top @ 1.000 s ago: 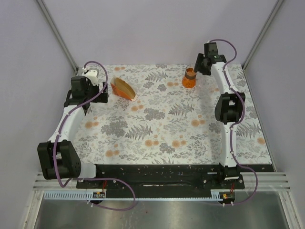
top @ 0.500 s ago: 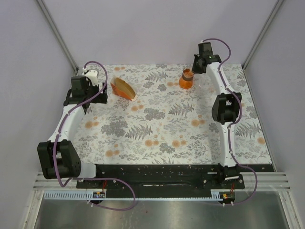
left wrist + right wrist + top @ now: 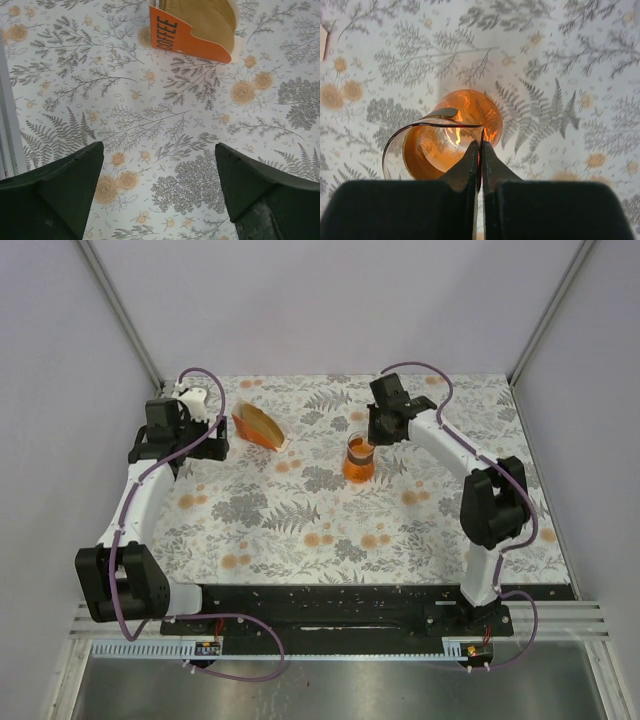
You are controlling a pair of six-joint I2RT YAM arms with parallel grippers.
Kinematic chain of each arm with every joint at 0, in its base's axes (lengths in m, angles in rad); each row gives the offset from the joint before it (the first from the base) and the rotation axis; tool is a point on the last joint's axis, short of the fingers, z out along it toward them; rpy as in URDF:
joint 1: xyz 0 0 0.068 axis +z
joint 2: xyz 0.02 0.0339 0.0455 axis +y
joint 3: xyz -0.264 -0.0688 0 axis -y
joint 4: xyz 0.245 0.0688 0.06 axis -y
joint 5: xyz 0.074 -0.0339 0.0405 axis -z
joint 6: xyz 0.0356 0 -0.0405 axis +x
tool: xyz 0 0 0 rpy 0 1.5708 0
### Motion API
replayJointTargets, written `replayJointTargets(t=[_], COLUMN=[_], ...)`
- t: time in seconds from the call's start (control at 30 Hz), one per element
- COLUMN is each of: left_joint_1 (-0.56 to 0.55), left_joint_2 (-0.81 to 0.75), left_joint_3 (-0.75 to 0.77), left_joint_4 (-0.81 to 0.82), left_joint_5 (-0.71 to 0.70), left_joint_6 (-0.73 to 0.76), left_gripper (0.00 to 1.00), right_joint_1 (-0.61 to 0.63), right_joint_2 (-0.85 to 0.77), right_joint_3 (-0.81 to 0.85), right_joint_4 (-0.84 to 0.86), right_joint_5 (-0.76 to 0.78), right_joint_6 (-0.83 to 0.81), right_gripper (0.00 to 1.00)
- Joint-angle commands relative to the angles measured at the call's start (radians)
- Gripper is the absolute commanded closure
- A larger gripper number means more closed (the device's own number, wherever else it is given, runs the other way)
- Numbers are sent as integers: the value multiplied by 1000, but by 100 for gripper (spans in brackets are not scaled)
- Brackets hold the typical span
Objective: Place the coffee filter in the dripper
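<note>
The dripper (image 3: 360, 458), a clear cone on an orange base, is near the middle of the floral table. My right gripper (image 3: 370, 437) is shut on the clear cone's rim (image 3: 481, 131), one finger inside and one outside. Whether the base rests on the cloth I cannot tell. The cone (image 3: 440, 142) looks empty. The orange wedge-shaped holder (image 3: 260, 428) marked COFFEE (image 3: 192, 30) stands at the back left with a stack of tan papers in it. No separate coffee filter is in view. My left gripper (image 3: 159, 146) hangs open over bare cloth just short of the holder.
Purple walls and slanted metal posts (image 3: 118, 310) close in the back and sides of the table. A pale rail (image 3: 10, 125) runs along the cloth's edge in the left wrist view. The black base plate (image 3: 330, 600) with both arm mounts lies at the near edge.
My right gripper closed on the dripper's rim at the back right and carried it left and nearer, to the table's middle. The left arm has barely moved.
</note>
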Motion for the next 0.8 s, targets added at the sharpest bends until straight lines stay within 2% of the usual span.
replayJointTargets(t=[0.0,0.13,0.3,0.37,0.6,0.77], left_joint_1=[1,-22,-66,-118,-252,-347], left_joint_2=[-52,-59,-61,-56,-24,31], left_joint_3=[56,56,56,56,67,123], left_joint_4=[-52,-75,-84,-93,-96,-96], left_joint_5=[167,284,307,323,338,320], left_joint_6=[16,8,-10,-14,-1,-24], left_gripper=[5,10,13,14,14,14], right_joint_1=[67,139,205,219,257,255], right_joint_2=[-182,-245,-276,-284,-276,-348], right_joint_3=[-153,-256,-314,-322,-299,-285], right_joint_4=[122,139,145,147,150,156], right_joint_5=[101,112,148,153,118,78], right_joint_6=[111,165,206,216,225,206], right_gripper=[100,98,94,91,64,50])
